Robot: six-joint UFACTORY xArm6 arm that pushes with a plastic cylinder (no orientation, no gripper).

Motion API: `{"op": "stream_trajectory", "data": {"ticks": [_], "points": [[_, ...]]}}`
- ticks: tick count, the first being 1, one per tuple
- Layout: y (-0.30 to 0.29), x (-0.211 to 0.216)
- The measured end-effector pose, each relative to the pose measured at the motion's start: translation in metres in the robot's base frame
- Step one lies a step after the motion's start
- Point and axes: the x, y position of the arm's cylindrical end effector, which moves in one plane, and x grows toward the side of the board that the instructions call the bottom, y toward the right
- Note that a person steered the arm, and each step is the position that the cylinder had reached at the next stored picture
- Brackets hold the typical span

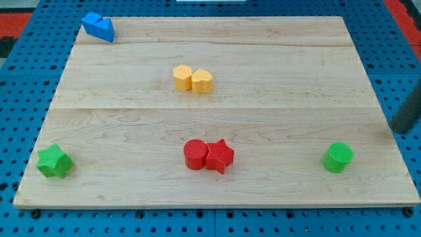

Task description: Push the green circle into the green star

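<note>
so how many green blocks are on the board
2. The green star sits at the view's bottom left corner; the green circle is at the bottom right, below and left of my tip. Nothing on the board could hide another.

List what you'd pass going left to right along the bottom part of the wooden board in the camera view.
Green star block → red circle block → red star block → green circle block → my tip, right of and slightly above it.

The dark rod (408,113) is running out of the view's right edge, blurred, only its lower stretch showing. My tip (396,130) is smearing into shadow at the board's (276,72) right edge, its exact end staying unclear.
</note>
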Motion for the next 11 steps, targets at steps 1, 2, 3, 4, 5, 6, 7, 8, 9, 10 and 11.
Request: {"op": "stream_trajectory", "data": {"ticks": [1,2,3,4,5,6,7,8,9,10,11], "points": [[0.014,0.061],[0.003,0.067],[-0.042,0.035],[-0.085,0.017],[-0.051,0.023],[-0.054,0.051],[-0.114,0.056],[-0.175,0.039],[-0.203,0.011],[-0.179,0.024],[-0.142,0.02]]}}
